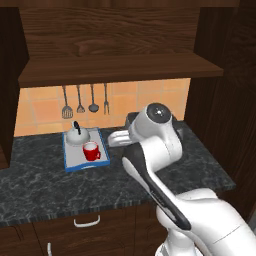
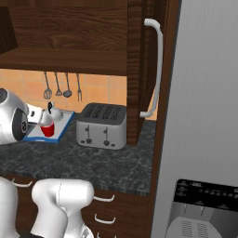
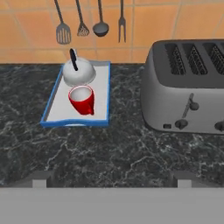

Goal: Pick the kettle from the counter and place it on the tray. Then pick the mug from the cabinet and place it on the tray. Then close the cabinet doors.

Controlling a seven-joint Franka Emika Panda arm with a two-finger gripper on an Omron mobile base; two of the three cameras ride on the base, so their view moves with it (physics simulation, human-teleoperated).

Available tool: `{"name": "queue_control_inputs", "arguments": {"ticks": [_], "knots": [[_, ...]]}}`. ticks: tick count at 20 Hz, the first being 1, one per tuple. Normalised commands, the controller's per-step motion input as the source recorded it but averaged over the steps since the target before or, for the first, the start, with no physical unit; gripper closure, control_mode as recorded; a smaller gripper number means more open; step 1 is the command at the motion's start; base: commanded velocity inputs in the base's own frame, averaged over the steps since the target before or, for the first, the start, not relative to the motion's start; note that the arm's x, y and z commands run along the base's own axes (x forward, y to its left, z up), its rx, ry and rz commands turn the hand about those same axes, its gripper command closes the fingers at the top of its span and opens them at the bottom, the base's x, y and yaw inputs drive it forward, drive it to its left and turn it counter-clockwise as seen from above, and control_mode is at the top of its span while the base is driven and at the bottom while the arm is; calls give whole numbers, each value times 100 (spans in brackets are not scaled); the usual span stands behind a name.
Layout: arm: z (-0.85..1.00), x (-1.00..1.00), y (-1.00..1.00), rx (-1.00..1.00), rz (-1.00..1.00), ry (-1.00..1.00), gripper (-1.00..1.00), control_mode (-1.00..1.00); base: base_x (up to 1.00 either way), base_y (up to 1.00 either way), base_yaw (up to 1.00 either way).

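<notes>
Dark marbled worktop (image 3: pixel 109 148) carrying tray (image 3: pixel 100 94) with kettle (image 3: pixel 78 72) and mug (image 3: pixel 82 99), toaster (image 3: pixel 188 94) beside. Cabinet door (image 2: pixel 139 69) standing open. Jaws gaping wide, holding nothing, hovering apart from tray.

My left base camera sits behind my arm and looks forward and down over the bench (image 1: pixel 45 185), facing the tiled wall with the tray (image 1: pixel 82 155) at mid-distance. My right base camera looks from the other side, with the toaster (image 2: pixel 102 125) ahead and the tray (image 2: pixel 60 130) further left. My hand camera hangs low and near the bench (image 3: pixel 113 148), facing the wall, with the tray (image 3: pixel 57 113) on the left and the toaster (image 3: pixel 183 87) on the right. All three share the tray and the hanging utensils (image 1: pixel 85 100).
</notes>
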Motion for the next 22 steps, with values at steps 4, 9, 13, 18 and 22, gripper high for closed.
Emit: {"name": "queue_control_inputs", "arguments": {"ticks": [4,9,13,18,22], "knots": [[16,-79,-33,0,0,-6,-100,-100,0,0,0],[32,-65,-29,0,-4,-7,-100,-100,0,0,0],[39,-49,-27,0,-13,-10,-100,-100,0,0,0],[32,-23,-38,0,-24,-16,-100,-100,0,0,0],[23,-29,-26,0,-25,-33,-100,-100,0,0,0]]}}
